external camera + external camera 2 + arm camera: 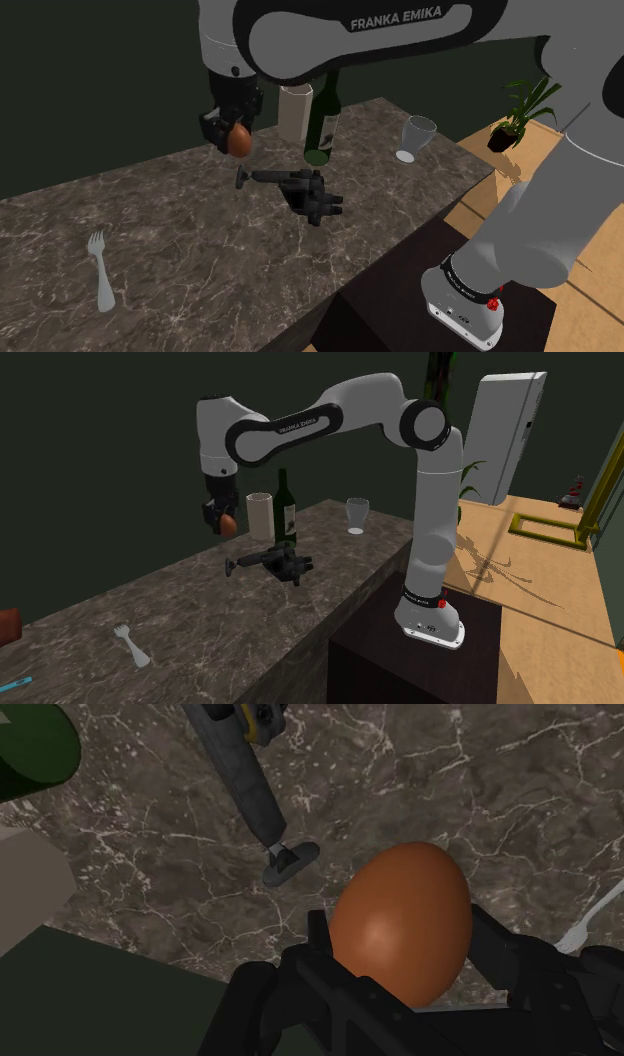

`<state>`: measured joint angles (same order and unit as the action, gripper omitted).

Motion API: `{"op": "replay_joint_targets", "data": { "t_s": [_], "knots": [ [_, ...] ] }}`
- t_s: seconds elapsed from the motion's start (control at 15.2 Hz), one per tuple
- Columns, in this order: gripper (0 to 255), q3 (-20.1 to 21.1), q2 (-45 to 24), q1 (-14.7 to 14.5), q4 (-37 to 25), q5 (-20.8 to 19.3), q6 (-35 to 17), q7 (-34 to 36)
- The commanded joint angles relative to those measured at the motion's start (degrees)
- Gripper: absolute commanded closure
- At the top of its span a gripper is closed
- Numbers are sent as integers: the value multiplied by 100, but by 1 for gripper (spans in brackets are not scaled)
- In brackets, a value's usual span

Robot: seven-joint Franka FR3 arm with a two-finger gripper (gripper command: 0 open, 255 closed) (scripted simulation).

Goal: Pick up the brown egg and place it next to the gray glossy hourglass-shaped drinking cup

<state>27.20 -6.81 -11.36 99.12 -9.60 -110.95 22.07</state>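
A brown egg (240,140) hangs above the dark marble counter (180,240), clasped between the fingers of my black gripper (236,138). In the wrist view the egg (400,919) sits between the two fingers, and my gripper (404,972) is shut on it. From the second exterior view the egg (228,524) is well above the counter, to the left of the bottle. The grey hourglass-shaped cup (416,138) stands upright near the counter's far right end, well away from the egg, and it is also seen as the cup (356,515).
A green bottle (325,120) and a cream cylinder (293,112) stand between the egg and the cup. A dark hand tool (300,188) lies on the counter below the gripper. A pale fork (99,270) lies near the left. A potted plant (520,110) stands beyond the counter's end.
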Motion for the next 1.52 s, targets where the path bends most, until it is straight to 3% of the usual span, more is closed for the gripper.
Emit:
{"op": "replay_joint_targets", "data": {
  "t_s": [0.0, 0.2, 0.79, 1.45],
  "knots": [
    [255, 4, 19, -2, -132, 18, 150, -22],
    [255, 10, 23, -8, -342, 29, 362, -46],
    [255, -612, 1488, 630, 1290, 791, -61, -1457],
    [255, -1574, 2521, 1064, 2388, 1069, -195, -2971]
  ]
}}
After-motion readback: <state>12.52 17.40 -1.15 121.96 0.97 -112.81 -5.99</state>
